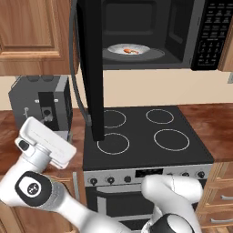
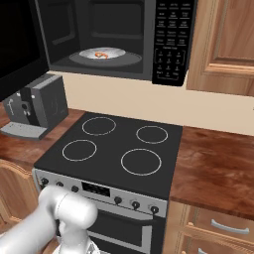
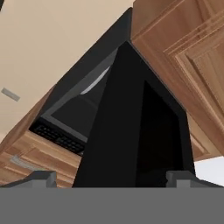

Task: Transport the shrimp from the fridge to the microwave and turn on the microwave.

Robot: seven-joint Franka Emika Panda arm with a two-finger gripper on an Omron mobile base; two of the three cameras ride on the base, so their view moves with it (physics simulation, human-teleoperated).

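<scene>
The microwave (image 1: 150, 34), mounted between wooden wall cabinets (image 1: 32, 36) above a black four-ring stove (image 1: 145, 134), stands with its door (image 1: 91, 68) swung fully open toward the left. Inside, the shrimp (image 1: 129, 50) lies on a white plate (image 1: 119, 47) resting on the turntable; from the right base view the same shrimp (image 2: 101, 55) sits at the plate's middle, with the keypad (image 2: 171, 39) on the right of the cavity. A grey-and-black coffee machine (image 1: 43, 104) stands on the wooden counter (image 2: 218, 168) to the left of the stove. The white arm is folded low at the stove's front left. In the hand view the gripper (image 3: 111, 177) looks upward at the door's edge, its fingers (image 3: 41, 177) spread wide apart and empty.
</scene>
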